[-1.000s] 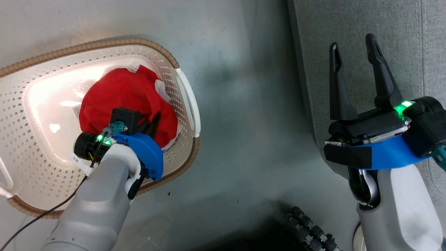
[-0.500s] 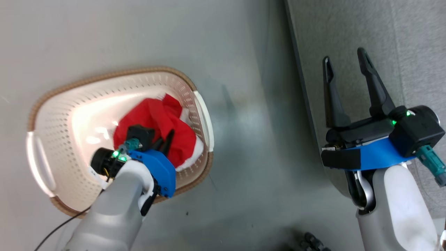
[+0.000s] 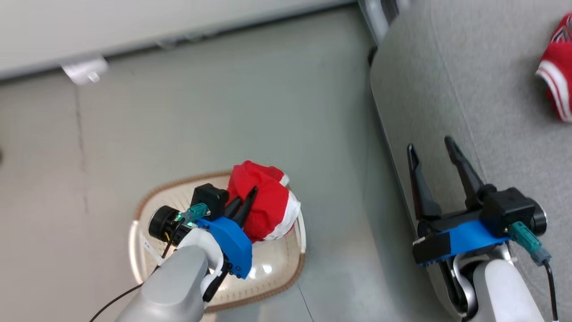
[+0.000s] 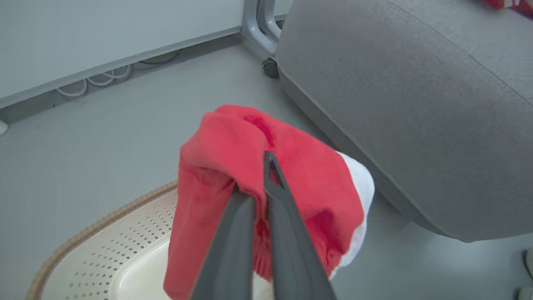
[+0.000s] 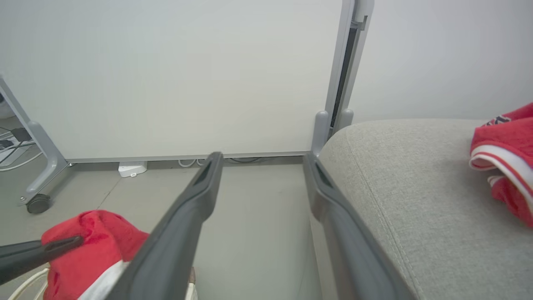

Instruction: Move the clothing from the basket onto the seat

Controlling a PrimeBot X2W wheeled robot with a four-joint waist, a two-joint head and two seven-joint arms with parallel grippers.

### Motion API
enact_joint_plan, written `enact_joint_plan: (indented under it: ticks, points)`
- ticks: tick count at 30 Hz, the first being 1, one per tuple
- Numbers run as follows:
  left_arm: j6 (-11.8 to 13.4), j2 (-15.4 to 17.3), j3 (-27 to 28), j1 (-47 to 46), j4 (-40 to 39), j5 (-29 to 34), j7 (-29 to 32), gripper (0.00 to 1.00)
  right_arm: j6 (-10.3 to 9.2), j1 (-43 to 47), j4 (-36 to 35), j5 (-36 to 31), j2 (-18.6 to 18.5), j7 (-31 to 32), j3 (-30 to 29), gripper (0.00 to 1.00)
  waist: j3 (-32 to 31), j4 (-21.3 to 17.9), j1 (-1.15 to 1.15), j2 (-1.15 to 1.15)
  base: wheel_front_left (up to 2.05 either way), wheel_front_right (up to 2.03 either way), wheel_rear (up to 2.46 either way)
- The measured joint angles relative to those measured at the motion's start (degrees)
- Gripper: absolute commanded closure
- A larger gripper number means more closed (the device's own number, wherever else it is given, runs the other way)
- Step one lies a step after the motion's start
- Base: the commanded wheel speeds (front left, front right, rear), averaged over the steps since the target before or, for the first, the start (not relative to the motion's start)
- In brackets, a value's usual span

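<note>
Two red garments in play, and they sit well apart. The first garment (image 3: pixel 263 203) hangs bunched from the left gripper (image 3: pixel 243 200). Its jaws are pressed together on a fold of the red cloth, and one white band shows down the garment's right side. It hangs over the far right end of the one basket (image 3: pixel 178 182). Whether its lowest fold touches the rim, I cannot tell. The basket's cream perforated bottom shows beneath it.

The basket stands on the grey floor (image 3: pixel 223 112), near the left edge of the one sofa (image 3: pixel 469 89) but apart from it.

Over on the sofa cushion lies the second garment (image 3: pixel 558 85). It is crumpled, red with white stripes, and well in from that left edge.

Two grippers, two dark fingers each. The right gripper (image 3: pixel 429 144) hovers over the sofa's left edge with its jaws spread wide and empty, fingers pointing toward the pale wall (image 5: pixel 166 75) behind. From the right wrist, the first garment shows low at the left and the second garment at the sofa's right.
</note>
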Motion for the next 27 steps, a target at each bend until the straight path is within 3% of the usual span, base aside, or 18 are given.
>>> enact_joint_plan:
  ticks: [12,19,27]
  points:
    - [0.0,-0.9,-2.9,-1.0,-7.5,-3.6,0.2,1.0,0.0,6.1,0.2,-0.1,0.0,3.1,-0.3,0.0,-15.6,6.0,0.0,0.0,0.0,0.0,0.0]
    - [0.0,-1.1,-4.6,-5.4,-10.7,-8.3,2.9,1.0,0.0,7.9,1.1,0.1,0.0,3.9,0.8,0.0,-20.1,8.6,0.01,0.0,0.0,0.0,0.0]
    - [0.1,-1.2,-6.6,-7.2,-12.5,-11.3,4.6,1.0,0.0,7.9,2.1,0.5,0.0,4.2,2.8,0.0,-22.2,8.5,0.02,0.0,0.0,0.0,0.0]
